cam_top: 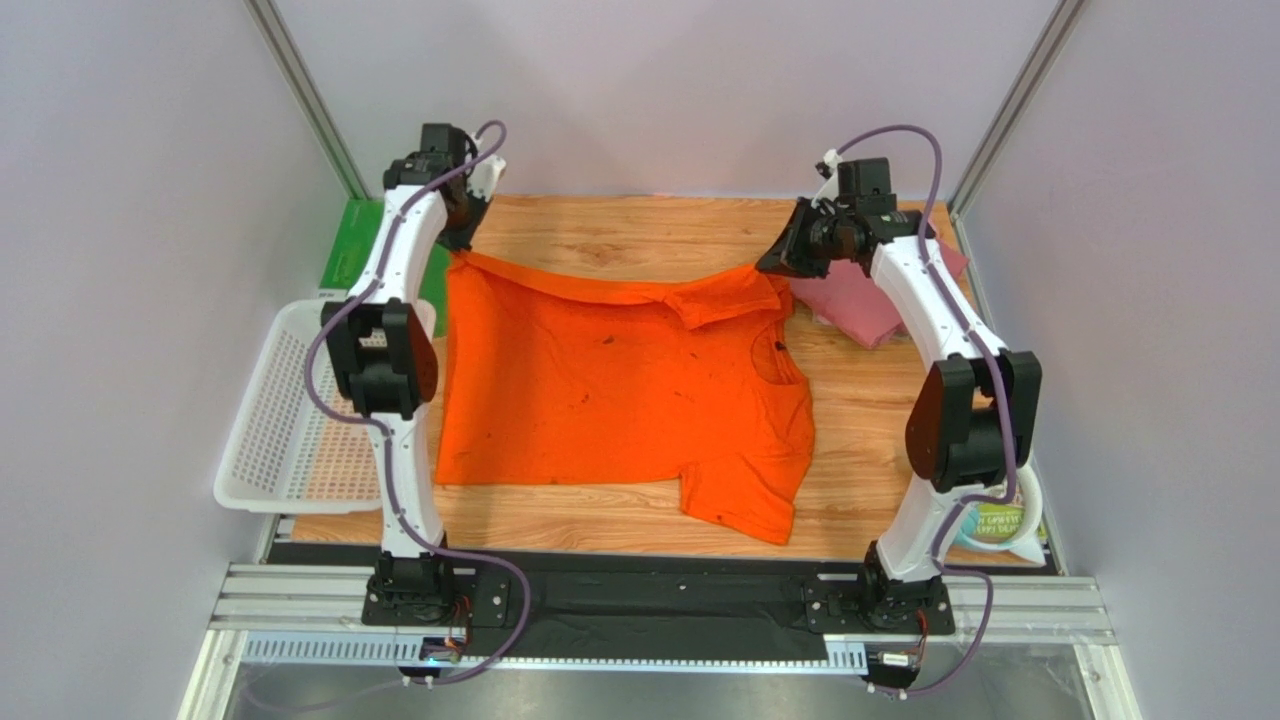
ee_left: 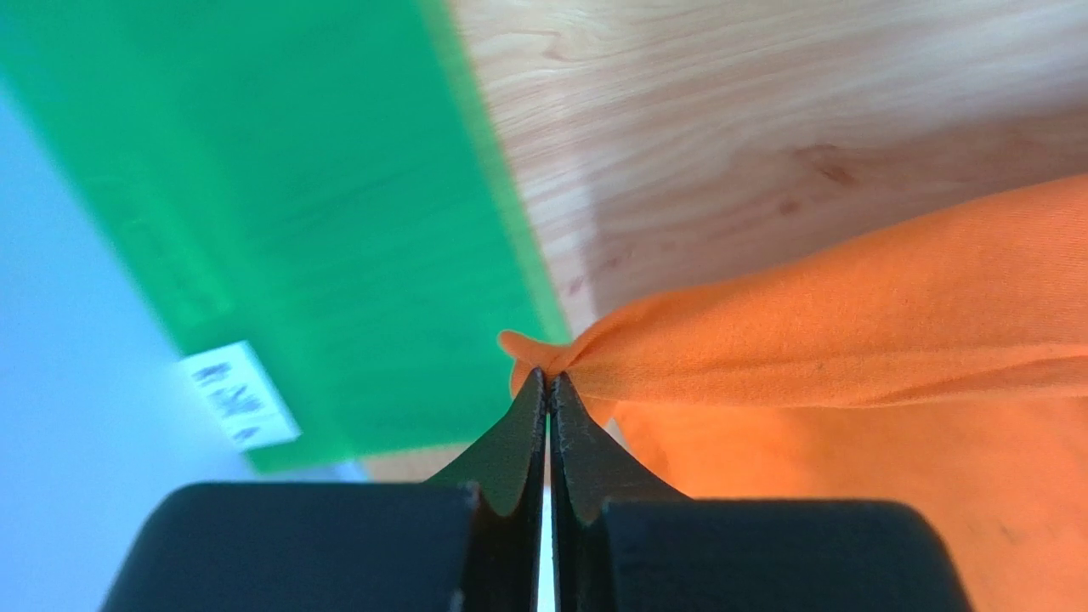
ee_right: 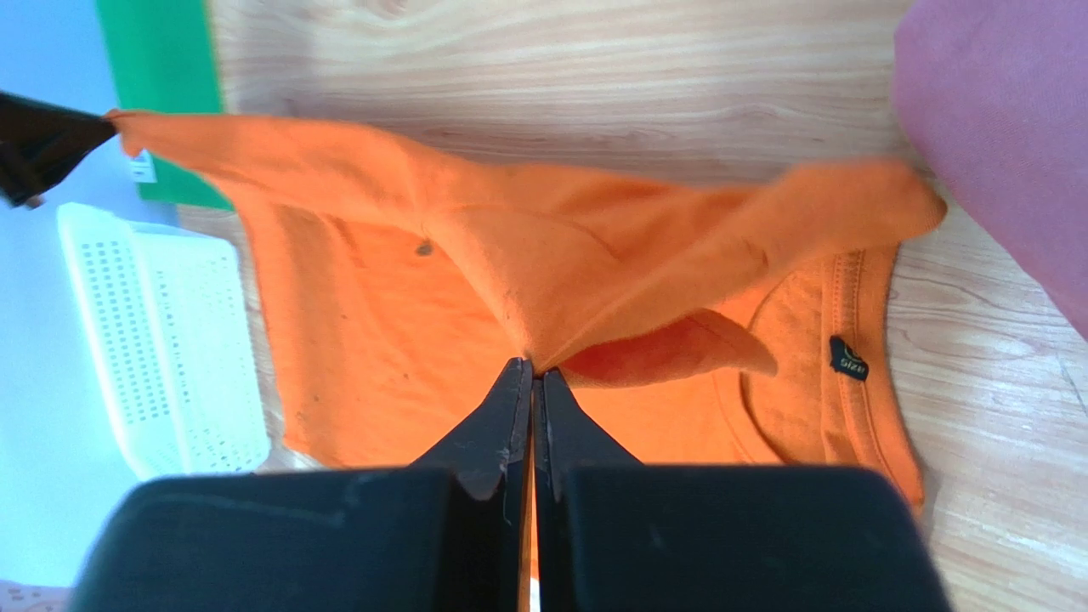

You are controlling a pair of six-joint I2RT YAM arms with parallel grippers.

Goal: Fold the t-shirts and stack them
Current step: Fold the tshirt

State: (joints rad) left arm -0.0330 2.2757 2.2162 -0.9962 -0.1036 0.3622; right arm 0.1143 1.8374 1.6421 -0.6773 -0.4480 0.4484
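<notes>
1. Overhead, the wooden table (cam_top: 631, 518) is seen with the orange t-shirt (cam_top: 601, 390) spread across its middle. The collar is turned toward the right arm and one sleeve lies near the front edge.
2. The far edge of the orange t-shirt is lifted off the wood and drawn taut between the two arms, while the rest lies flat.
3. The folded t-shirts (cam_top: 860, 312) are placed at the far right, just beside the collar end of the orange one. Pink is shown in the top view, and a dusty mauve-pink patch is caught at the upper right of the right wrist view.
4. A white mesh basket (cam_top: 286, 435) is set at the table's left side, near the orange cloth but apart from it.
5. A green sheet (cam_top: 349, 240) is seen at the far left corner. A white label (ee_left: 239, 393) on it is shown largest in the left wrist view, its print blurred.
6. The left gripper (ee_left: 549, 376) is closed on the far left corner of the orange t-shirt, and a small nub of cloth is pinched between its tips beside the green sheet's edge.
7. The right gripper (ee_right: 531, 366) is clamped on a fold of the far edge near the collar, and the cloth is tented up from its tips. In its own view the opposite corner is seen held at the upper left.
8. A small dark neck label (ee_right: 847, 358) is made out inside the collar in the right wrist view, its lettering too small to read.
</notes>
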